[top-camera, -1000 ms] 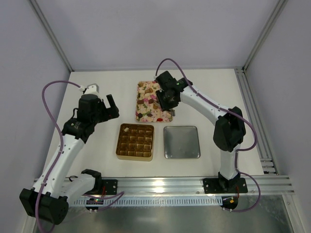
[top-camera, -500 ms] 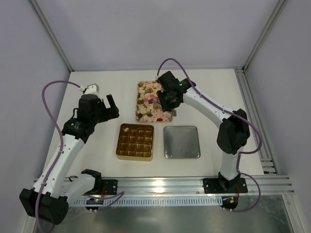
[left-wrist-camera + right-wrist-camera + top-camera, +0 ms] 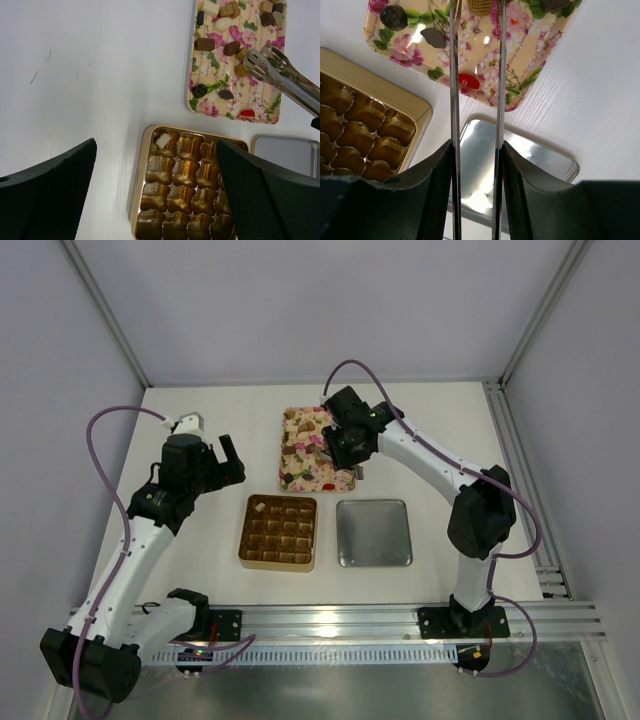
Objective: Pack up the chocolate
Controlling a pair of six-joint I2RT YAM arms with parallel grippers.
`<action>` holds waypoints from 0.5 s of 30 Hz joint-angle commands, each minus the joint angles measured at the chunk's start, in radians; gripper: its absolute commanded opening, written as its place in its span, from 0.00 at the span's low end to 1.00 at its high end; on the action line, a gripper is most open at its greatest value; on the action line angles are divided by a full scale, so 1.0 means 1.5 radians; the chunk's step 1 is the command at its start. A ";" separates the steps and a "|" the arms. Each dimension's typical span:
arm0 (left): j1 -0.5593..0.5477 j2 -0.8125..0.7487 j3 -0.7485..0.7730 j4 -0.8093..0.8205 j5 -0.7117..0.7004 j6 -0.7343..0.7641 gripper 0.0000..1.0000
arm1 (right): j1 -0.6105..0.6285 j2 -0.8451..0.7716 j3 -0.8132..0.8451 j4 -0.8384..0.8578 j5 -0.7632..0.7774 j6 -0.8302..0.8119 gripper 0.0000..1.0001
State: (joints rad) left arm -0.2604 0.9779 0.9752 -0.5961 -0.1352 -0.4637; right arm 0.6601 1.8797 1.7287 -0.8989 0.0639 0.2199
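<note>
Several chocolate pieces (image 3: 205, 44) lie on the pink flowered tray (image 3: 300, 475). One cream-white piece (image 3: 162, 141) sits in the far left corner cell of the gold box (image 3: 244, 540). My right gripper (image 3: 476, 150) hangs over the tray's right side, shut on metal tongs (image 3: 454, 100). The tong tips (image 3: 260, 62) straddle a light brown piece (image 3: 482, 5) on the tray; whether they pinch it is unclear. My left gripper (image 3: 157, 200) hovers open and empty above the table, just off the box's far left corner.
A silver lid (image 3: 374, 533) lies right of the gold box, near the tray's front edge. A dark round piece (image 3: 393, 16) and a red one (image 3: 469, 81) lie near the tray's front edge. White tabletop spreads to the left of the box.
The right arm's elbow has shifted a little to the right while the tongs stayed over the tray. The left arm has not moved.
</note>
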 commanded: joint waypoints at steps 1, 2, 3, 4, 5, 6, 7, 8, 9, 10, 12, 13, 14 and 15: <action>0.001 -0.004 0.001 0.009 -0.006 0.000 1.00 | 0.005 -0.030 -0.004 0.007 -0.002 0.007 0.44; 0.000 -0.004 0.001 0.009 -0.006 0.000 1.00 | 0.006 -0.030 -0.006 0.008 -0.004 0.007 0.44; 0.001 -0.005 0.001 0.009 -0.007 0.001 1.00 | 0.007 -0.031 -0.012 0.011 -0.004 0.008 0.44; 0.001 -0.006 0.001 0.008 -0.007 0.000 1.00 | 0.009 -0.032 -0.016 0.012 -0.004 0.009 0.44; 0.001 -0.005 0.000 0.008 -0.007 0.000 1.00 | 0.009 -0.033 -0.019 0.013 -0.004 0.009 0.43; 0.001 -0.005 0.000 0.008 -0.007 0.000 1.00 | 0.009 -0.033 -0.026 0.016 -0.005 0.010 0.44; 0.001 -0.005 0.000 0.008 -0.006 0.000 1.00 | 0.009 -0.034 -0.030 0.017 -0.003 0.011 0.43; 0.001 -0.004 0.000 0.009 -0.005 0.000 1.00 | 0.008 -0.034 -0.034 0.018 -0.002 0.011 0.44; 0.001 -0.005 0.001 0.009 -0.005 -0.001 1.00 | 0.009 -0.033 -0.035 0.021 -0.004 0.011 0.43; 0.001 -0.005 0.001 0.008 -0.005 0.000 1.00 | 0.008 -0.032 -0.036 0.021 -0.005 0.011 0.43; 0.001 -0.004 0.001 0.008 -0.005 0.000 1.00 | 0.009 -0.030 -0.035 0.024 -0.007 0.011 0.44; 0.001 -0.005 0.001 0.008 -0.005 -0.001 1.00 | 0.009 -0.027 -0.034 0.025 -0.009 0.011 0.44; 0.001 -0.005 0.000 0.010 -0.005 -0.001 1.00 | 0.009 -0.025 -0.031 0.026 -0.009 0.011 0.43; 0.001 -0.005 0.001 0.008 -0.006 0.000 1.00 | 0.009 -0.023 -0.029 0.026 -0.011 0.011 0.44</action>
State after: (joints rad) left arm -0.2604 0.9779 0.9752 -0.5961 -0.1352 -0.4641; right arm 0.6666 1.8797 1.6680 -0.8917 0.0570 0.2276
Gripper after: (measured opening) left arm 0.996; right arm 0.441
